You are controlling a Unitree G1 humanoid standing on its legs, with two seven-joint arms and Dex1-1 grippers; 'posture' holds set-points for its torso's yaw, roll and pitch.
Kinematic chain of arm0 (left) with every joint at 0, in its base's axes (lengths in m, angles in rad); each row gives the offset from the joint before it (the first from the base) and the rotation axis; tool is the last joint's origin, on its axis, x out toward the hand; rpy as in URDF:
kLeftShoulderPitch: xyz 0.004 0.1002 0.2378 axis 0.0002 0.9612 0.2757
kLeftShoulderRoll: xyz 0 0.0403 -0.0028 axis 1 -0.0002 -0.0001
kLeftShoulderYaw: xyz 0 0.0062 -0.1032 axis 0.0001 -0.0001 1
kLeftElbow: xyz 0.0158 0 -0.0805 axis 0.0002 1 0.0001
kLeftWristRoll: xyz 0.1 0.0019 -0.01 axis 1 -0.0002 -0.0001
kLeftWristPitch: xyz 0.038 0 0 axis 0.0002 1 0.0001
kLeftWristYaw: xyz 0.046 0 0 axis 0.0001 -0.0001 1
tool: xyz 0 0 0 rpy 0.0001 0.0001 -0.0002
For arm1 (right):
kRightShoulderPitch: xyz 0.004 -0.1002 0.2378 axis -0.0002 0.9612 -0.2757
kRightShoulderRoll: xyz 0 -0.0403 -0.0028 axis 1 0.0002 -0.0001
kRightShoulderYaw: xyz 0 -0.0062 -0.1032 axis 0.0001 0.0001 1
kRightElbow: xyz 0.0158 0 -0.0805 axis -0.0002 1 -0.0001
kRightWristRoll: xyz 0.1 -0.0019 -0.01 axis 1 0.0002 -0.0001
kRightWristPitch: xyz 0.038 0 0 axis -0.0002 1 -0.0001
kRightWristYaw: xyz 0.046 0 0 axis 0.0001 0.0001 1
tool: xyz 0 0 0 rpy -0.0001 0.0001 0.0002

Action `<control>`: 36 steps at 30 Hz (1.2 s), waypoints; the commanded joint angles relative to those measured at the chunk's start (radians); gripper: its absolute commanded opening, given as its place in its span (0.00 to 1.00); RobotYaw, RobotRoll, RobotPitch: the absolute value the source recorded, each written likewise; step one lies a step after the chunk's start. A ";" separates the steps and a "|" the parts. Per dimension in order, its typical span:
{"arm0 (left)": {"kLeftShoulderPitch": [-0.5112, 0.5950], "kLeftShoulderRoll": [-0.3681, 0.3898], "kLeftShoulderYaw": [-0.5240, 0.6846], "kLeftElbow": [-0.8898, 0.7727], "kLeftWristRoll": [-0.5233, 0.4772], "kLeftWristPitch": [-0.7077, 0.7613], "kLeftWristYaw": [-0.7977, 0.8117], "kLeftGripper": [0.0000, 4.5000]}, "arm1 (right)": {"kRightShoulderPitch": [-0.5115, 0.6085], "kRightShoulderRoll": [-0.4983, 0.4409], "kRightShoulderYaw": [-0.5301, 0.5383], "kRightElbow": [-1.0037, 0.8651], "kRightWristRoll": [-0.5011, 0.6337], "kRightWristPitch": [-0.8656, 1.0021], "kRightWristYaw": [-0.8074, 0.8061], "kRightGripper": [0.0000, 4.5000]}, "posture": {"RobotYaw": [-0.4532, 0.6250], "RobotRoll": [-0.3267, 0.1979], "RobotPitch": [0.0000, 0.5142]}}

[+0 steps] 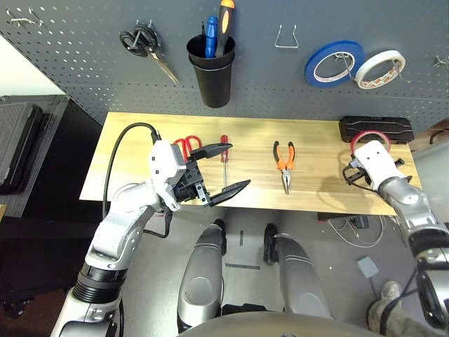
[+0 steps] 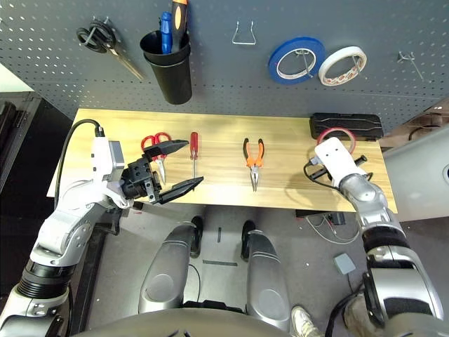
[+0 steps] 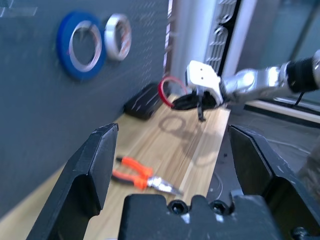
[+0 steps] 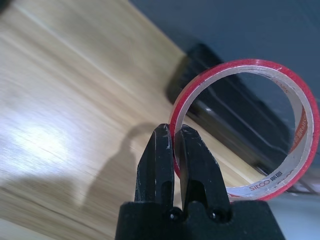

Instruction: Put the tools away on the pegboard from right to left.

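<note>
My right gripper [image 4: 173,132] is shut on the wall of the thin red tape ring [image 4: 260,189], holding it upright just above the table's right end in front of the pegboard [image 1: 84,63]. The ring [image 1: 367,134] shows behind the white gripper body. On the wooden table [image 1: 316,189] lie the orange-and-black pliers [image 1: 284,160] in the middle, the red-handled screwdriver [image 1: 224,151] to their left and the red-handled scissors [image 1: 186,145] further left. My left gripper [image 1: 238,165] hovers open and holding nothing near the table's front edge, over the screwdriver's tip.
On the pegboard hang black-handled scissors [image 1: 144,43], a black cup [image 1: 211,70] holding tools, a bare wire hook [image 1: 286,38], a blue tape roll [image 1: 334,62] and a white one [image 1: 380,69]. Another small hook [image 1: 440,62] sits at far right. A black case [image 1: 375,128] lies behind the ring.
</note>
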 commanded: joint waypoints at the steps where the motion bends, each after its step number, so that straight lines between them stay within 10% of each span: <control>1: -0.017 -0.008 -0.028 -0.022 0.002 -0.026 -0.026 1.00 | 0.038 -0.020 -0.030 0.033 -0.002 -0.084 -0.075 0.00 | 0.67 0.62 0.47; 18: -0.141 -0.066 -0.021 -0.004 -0.021 -0.053 0.001 1.00 | 0.070 -0.151 -0.056 0.213 -0.062 -0.454 -0.342 0.00 | 0.66 0.62 0.45; 36: -0.189 -0.104 -0.013 0.007 -0.062 0.001 0.016 1.00 | -0.235 -0.189 -0.036 0.370 -0.062 -0.400 -0.268 0.00 | 0.64 0.62 0.46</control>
